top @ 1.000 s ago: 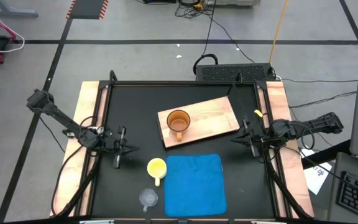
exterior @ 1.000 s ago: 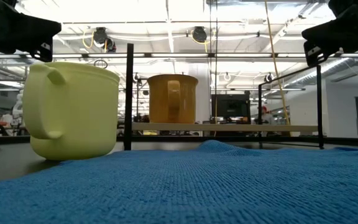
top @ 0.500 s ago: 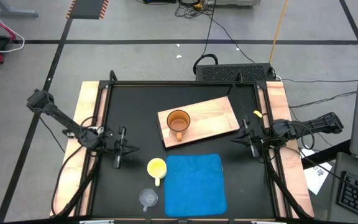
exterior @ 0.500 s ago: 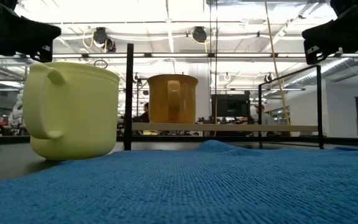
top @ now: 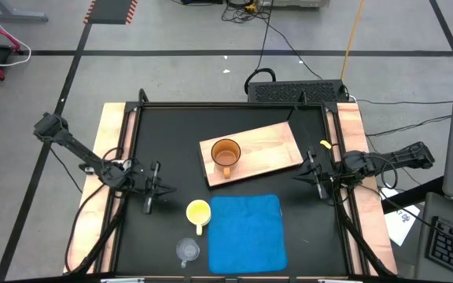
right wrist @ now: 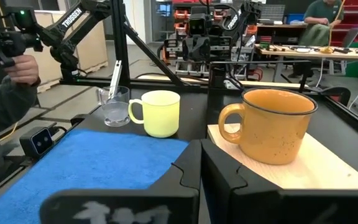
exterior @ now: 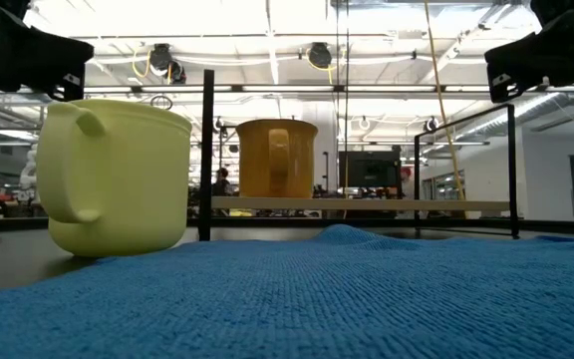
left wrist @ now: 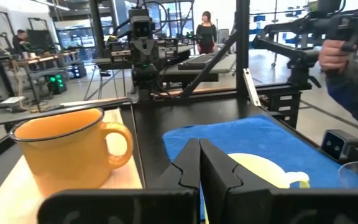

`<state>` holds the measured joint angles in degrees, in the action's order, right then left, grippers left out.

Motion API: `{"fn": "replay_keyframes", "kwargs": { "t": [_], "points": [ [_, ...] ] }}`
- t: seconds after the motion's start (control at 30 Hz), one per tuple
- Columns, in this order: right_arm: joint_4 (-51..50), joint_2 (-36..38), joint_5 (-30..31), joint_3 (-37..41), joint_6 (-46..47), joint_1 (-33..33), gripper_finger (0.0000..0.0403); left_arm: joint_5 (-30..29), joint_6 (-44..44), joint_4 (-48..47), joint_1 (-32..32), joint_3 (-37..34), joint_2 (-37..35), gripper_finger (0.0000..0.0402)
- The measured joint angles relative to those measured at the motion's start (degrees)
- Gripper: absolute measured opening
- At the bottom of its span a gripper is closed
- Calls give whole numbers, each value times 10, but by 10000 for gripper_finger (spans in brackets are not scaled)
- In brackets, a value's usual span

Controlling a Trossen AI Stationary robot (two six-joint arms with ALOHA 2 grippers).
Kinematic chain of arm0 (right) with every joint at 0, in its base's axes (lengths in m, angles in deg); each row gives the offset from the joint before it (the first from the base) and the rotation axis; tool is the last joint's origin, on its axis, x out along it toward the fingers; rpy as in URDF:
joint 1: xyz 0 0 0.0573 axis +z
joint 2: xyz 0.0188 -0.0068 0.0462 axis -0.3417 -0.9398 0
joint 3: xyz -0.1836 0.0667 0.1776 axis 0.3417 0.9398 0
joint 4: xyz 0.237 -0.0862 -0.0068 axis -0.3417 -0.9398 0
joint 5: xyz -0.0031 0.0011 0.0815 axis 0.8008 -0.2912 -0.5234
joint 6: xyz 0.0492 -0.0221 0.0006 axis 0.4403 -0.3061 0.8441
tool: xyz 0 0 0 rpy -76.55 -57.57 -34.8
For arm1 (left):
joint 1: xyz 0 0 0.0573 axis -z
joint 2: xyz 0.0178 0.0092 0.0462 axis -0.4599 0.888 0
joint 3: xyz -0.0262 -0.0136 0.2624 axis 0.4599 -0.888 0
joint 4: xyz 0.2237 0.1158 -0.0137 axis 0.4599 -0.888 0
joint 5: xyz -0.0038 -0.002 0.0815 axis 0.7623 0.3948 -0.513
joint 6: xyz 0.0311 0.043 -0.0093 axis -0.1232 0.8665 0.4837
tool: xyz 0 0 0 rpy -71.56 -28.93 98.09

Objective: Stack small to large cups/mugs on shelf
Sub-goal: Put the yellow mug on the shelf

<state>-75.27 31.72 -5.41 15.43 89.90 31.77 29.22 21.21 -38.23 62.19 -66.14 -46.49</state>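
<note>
Your brown mug (top: 226,155) sits alone on the board (top: 270,145); yellow mug (top: 198,212) and clear cup (top: 187,250) wait beside the blue mat (top: 246,233). Left gripper (top: 154,189) and right gripper (top: 311,174) are pinched shut, empty. Clip that handle and the mug tips.

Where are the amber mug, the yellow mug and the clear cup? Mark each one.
amber mug (top: 226,152): high view, inside of the mug.
yellow mug (top: 197,211): high view, inside of the mug.
clear cup (top: 187,250): high view, middle of its open top.
</note>
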Motion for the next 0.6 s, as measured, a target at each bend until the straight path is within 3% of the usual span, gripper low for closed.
{"fn": "replay_keyframes", "kwargs": {
  "t": [0.2,0.6],
  "points": [
    [6,0,-48,0,-5,0,0,10,11,0,0,0,0,2],
    [34,1,-15,0,15,8,0,10,15,0,0,0,0,6]
  ]
}}
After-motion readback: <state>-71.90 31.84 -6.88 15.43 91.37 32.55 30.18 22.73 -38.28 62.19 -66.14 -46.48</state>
